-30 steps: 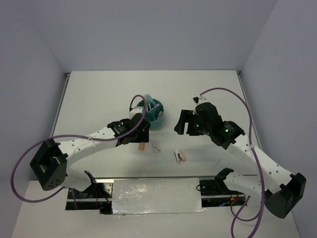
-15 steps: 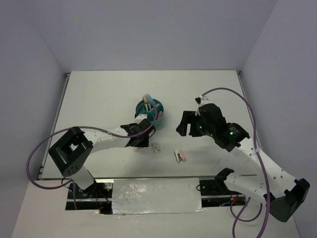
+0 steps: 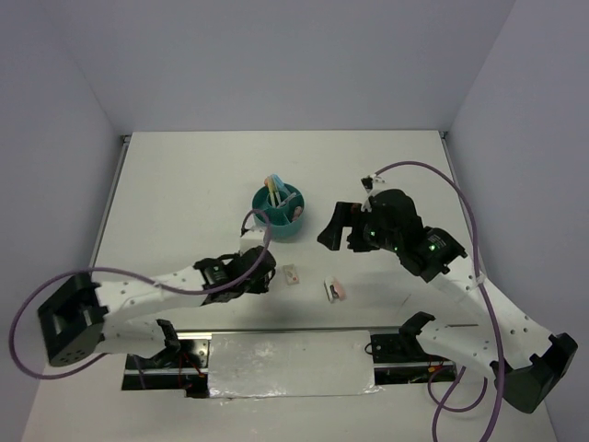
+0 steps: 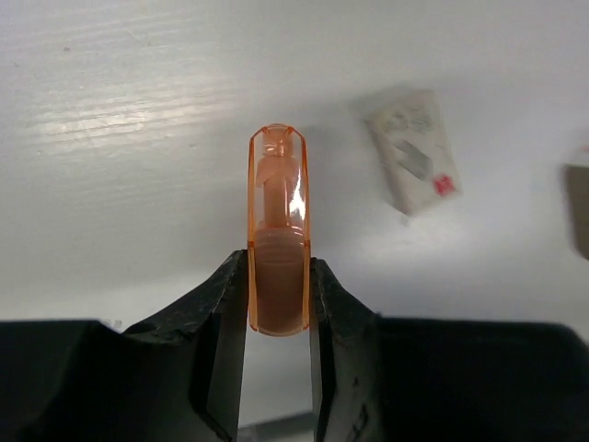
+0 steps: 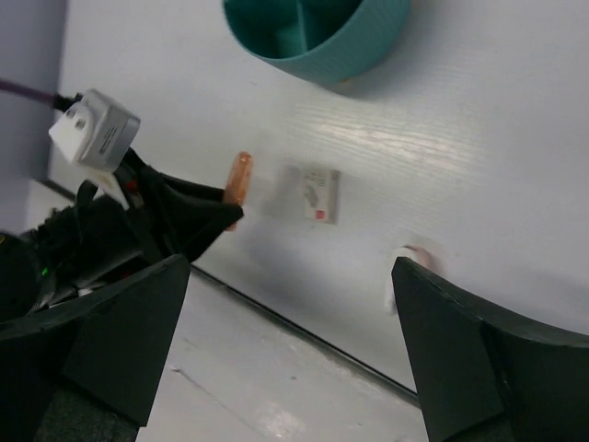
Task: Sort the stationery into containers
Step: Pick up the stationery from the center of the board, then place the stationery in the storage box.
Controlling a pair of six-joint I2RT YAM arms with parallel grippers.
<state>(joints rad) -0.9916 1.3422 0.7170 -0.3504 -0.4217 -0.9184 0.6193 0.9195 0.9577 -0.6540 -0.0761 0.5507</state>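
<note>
Though stubby, a translucent orange marker

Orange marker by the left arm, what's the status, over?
Left jaws closed on stubby orange plastic marker. Right jaws open, empty. Small white rectangular piece beside it, apart.

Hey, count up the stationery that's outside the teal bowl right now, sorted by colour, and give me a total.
Orange marker: 1
White piece: 1
Pink piece: 1
Total: 3
</note>
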